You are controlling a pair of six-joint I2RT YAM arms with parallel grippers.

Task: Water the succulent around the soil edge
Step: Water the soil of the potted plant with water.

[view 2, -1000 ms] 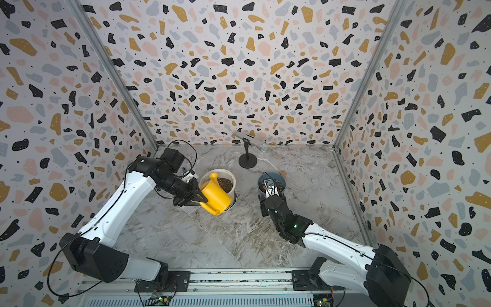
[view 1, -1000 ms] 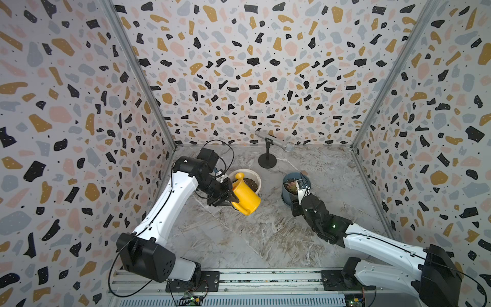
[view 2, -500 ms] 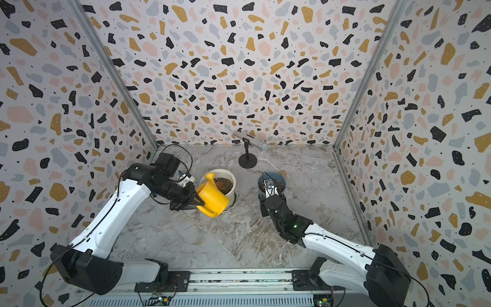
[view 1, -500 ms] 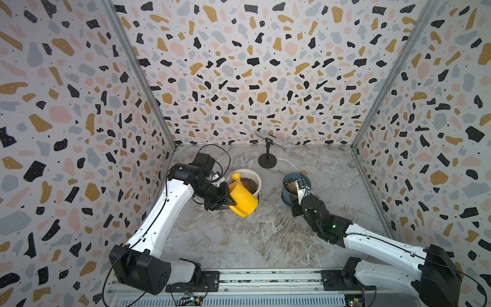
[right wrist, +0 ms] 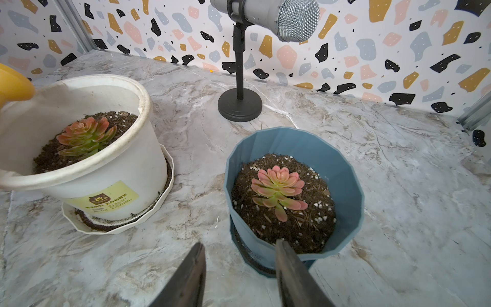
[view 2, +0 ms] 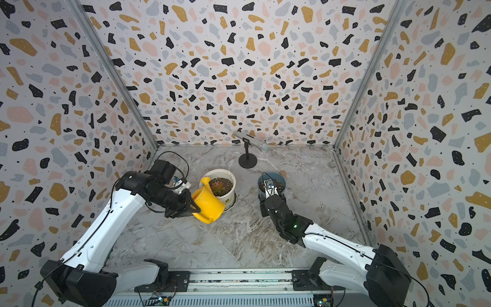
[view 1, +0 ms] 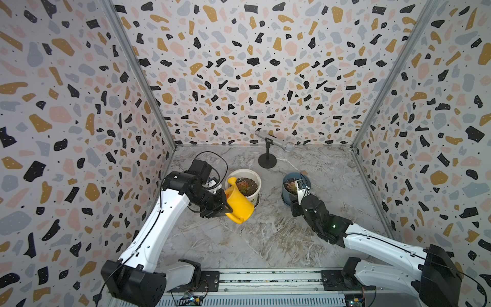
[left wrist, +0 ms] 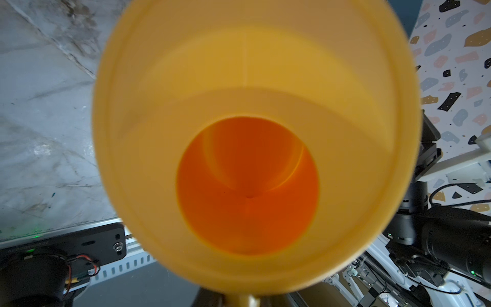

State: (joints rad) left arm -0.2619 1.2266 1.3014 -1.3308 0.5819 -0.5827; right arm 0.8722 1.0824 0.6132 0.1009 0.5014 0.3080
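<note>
The succulent (right wrist: 277, 190) is a pinkish-green rosette in a blue-grey pot (right wrist: 345, 186), right of centre in a top view (view 1: 292, 183). Its soil edge (right wrist: 318, 212) is dark with white grit. My right gripper (right wrist: 239, 255) is open at the pot's near side. One finger (right wrist: 287, 263) lies over the near rim, the other (right wrist: 196, 268) over the table outside the pot. My left gripper (view 1: 221, 207) is shut on the handle of a yellow watering can (view 1: 239, 202). The can is tilted, its spout (view 1: 231, 181) over the white pot's rim. The left wrist view looks into the can (left wrist: 247, 186).
A wider white pot (view 1: 243, 174) on a saucer holds a similar rosette (right wrist: 85, 135), left of the blue-grey pot. A microphone on a black stand (view 1: 267, 159) is behind both pots. Patterned walls close in three sides. A rail (view 1: 265, 279) runs along the front.
The left arm has drawn the watering can slightly left and toward the front, its spout still by the white pot. The right arm has stayed at the blue-grey pot.
</note>
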